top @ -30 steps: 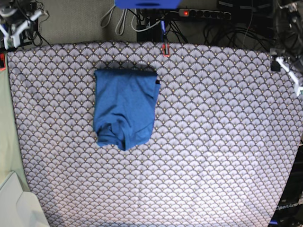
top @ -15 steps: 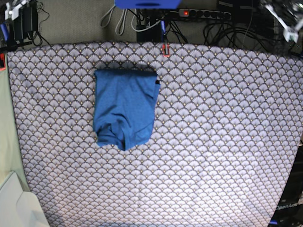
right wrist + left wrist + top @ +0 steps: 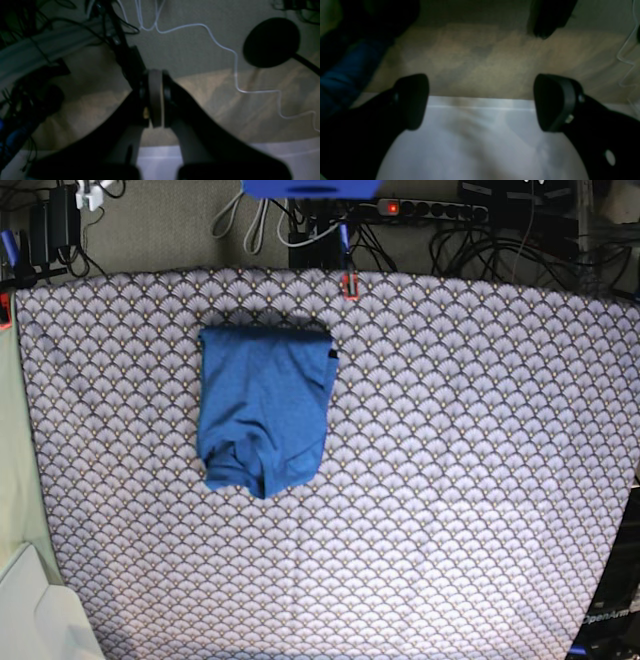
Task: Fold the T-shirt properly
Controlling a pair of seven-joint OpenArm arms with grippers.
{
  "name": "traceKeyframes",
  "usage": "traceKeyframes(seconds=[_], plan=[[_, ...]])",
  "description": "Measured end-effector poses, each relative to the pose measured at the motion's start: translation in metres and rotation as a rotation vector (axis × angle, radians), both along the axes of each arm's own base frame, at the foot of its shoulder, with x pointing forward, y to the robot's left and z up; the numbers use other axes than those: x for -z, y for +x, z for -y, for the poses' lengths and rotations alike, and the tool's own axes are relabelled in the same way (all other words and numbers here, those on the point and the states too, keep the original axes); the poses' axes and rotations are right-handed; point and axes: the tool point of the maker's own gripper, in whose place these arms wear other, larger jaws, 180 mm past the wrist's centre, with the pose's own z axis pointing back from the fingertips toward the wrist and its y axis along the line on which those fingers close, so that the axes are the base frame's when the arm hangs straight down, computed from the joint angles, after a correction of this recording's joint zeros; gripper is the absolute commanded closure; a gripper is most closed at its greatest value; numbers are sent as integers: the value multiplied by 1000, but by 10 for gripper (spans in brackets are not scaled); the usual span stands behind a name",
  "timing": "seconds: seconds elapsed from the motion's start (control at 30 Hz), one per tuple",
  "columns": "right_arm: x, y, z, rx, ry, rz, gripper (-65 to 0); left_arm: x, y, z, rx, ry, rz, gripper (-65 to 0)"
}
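T-shirt (image 3: 263, 408) folded, cloth (image 3: 460, 480) around

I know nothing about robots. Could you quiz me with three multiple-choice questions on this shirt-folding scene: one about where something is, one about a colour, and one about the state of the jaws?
1. Where does the T-shirt lie on the patterned cloth in the base view?
A. upper left of centre
B. lower right corner
C. hanging off the near edge

2. What colour is the T-shirt?
A. red
B. blue
C. yellow

3. How do the jaws of the two grippers stand?
A. both wide open
B. both shut
C. left gripper open, right gripper shut

Answers: 1 A, the folded bundle sits upper left of centre. 2 B, it is plain blue. 3 C, the left wrist view shows a wide gap; the right wrist view shows the pads pressed together, holding nothing.
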Motion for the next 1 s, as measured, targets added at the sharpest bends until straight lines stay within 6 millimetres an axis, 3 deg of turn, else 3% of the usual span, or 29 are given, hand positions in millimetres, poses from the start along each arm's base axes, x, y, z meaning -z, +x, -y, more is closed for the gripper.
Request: traceKeyframes(seconds=[0.13,0.23,0.43,0.7,0.9,1.0], plan=[[1,9,-1,0,-4,29,0,19,-12,-1,-46,28,-35,-650],[2,8,-4,3,0,29,0,31,-12,4,15,72,-59,-650],[6,12,-23,21,28,53,0,52,35,36,114,32,-14,-650],[7,26,-27,23,32,84,0,70,32,106,98,-75,-62,-650],[20,37,-43,59,91,77,0,80,56,113,64,105,52,-650],[26,41,-46,73,114,67,0,82,61,128,57,76,83,-650]])
